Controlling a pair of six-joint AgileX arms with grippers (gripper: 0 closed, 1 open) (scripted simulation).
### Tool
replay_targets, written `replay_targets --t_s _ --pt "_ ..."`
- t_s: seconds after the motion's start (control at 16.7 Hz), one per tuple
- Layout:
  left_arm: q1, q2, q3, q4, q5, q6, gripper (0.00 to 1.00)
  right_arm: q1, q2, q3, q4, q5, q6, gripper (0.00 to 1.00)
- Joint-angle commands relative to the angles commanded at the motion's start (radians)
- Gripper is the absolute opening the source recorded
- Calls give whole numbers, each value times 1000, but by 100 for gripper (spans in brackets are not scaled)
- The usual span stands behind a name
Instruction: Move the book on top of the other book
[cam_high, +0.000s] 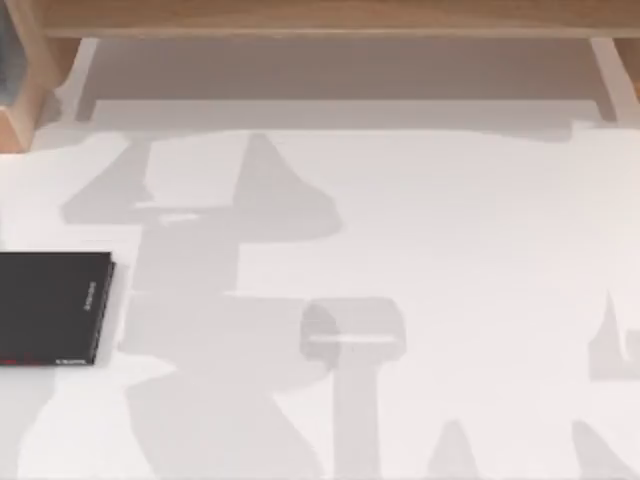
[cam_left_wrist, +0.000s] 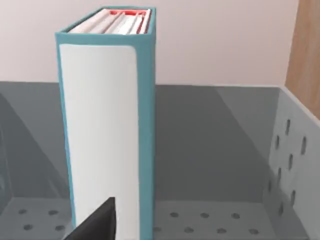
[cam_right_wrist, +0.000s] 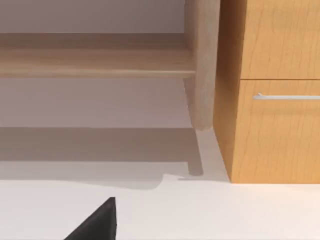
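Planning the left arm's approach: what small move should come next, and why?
Probably ease the left gripper forward toward the teal-blue book, which stands upright in the grey perforated bin, ungrasped. The black book lies flat at the table's left.

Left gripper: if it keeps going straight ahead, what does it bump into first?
Probably the teal book, standing upright in a grey perforated bin right ahead of the left gripper. How far off it is, I can't tell.

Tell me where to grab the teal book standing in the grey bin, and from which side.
Grip the teal book across its thickness near the top, coming from above. It stands upright in the grey perforated bin, whose walls rise around its lower part, so the upper covers are likely the freest faces. The left hand is already close in front of it.
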Motion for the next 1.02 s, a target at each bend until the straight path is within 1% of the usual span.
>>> replay_targets --t_s 0.18,0.36,0.84,1.02 --pt "36 180 125 51 40 0 100 0 0 0 0 0 0 100" --pt "58 288 203 82 64 0 100 0 0 0 0 0 0 100" --pt "59 315 223 88 68 0 100 0 0 0 0 0 0 100" --pt "53 350 278 73 60 -1 100 0 0 0 0 0 0 100"
